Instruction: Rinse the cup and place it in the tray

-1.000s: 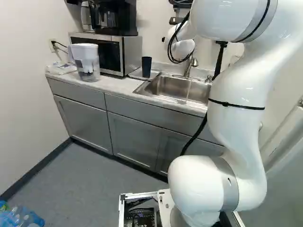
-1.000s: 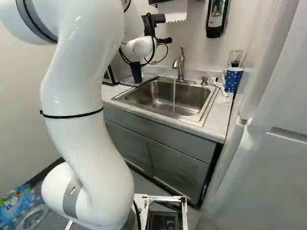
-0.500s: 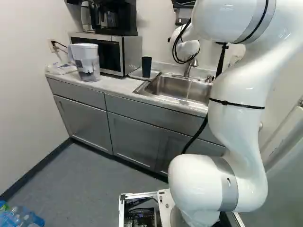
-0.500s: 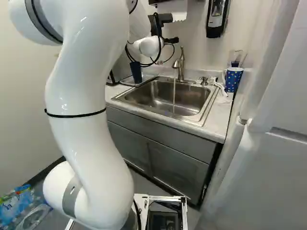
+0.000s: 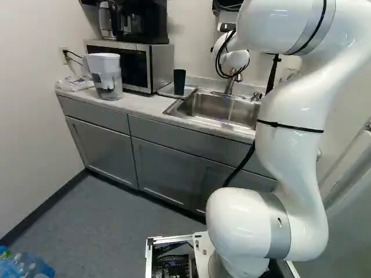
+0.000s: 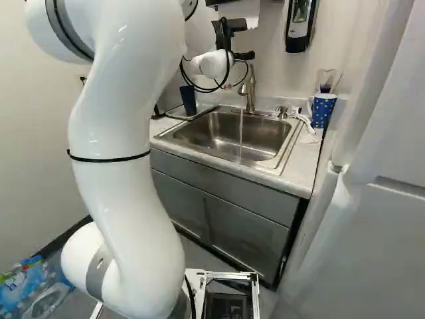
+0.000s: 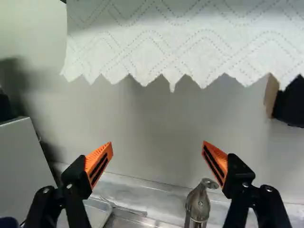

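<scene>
The gripper (image 6: 239, 70) hangs in front of the wall, above the back of the sink near the faucet (image 6: 250, 93). In the wrist view the gripper (image 7: 157, 147) is open, its orange-padded fingers wide apart with nothing between them. A dark cup (image 6: 188, 100) stands upright on the flat tray (image 5: 167, 91) left of the sink (image 6: 232, 136). A thin stream of water (image 6: 241, 133) runs into the sink. The faucet's top (image 7: 199, 202) shows beside one finger, and part of the tray (image 7: 97, 210) beside the other.
A blue dotted cup (image 6: 323, 110) stands on the counter right of the sink. Paper towel (image 7: 175, 42) hangs ahead of the gripper, and a soap dispenser (image 6: 301, 23) is on the wall. A microwave (image 5: 156, 66) and water pitcher (image 5: 105, 75) stand left of the tray.
The arm's wrist and gripper have swung to the right along the wall, away from the dark cup and closer to the faucet. The base and both cups have stayed put.
</scene>
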{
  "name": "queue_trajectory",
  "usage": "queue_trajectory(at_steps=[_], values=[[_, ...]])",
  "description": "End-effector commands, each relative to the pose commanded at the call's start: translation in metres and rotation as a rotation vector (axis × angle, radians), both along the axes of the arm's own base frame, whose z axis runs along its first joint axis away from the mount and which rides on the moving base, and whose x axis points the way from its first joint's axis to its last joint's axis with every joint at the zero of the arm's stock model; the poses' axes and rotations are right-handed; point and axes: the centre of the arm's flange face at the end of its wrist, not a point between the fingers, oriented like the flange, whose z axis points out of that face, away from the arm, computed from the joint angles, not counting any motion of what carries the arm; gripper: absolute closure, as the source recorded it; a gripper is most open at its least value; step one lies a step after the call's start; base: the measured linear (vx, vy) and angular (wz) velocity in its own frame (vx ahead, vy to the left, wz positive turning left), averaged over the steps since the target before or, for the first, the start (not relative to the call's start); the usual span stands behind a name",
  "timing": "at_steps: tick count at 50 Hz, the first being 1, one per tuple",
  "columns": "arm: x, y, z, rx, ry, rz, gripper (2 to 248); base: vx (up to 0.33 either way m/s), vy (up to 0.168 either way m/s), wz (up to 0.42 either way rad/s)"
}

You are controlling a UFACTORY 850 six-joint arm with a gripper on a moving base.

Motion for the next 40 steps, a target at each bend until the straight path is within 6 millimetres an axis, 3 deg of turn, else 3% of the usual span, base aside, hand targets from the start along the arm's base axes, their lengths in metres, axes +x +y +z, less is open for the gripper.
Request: queue_trajectory(at_steps=[40], values=[[0.0002, -0.0014, -0.0067, 0.017, 0.071, -0.002, 3, 0.000, 0.000, 0.000]])
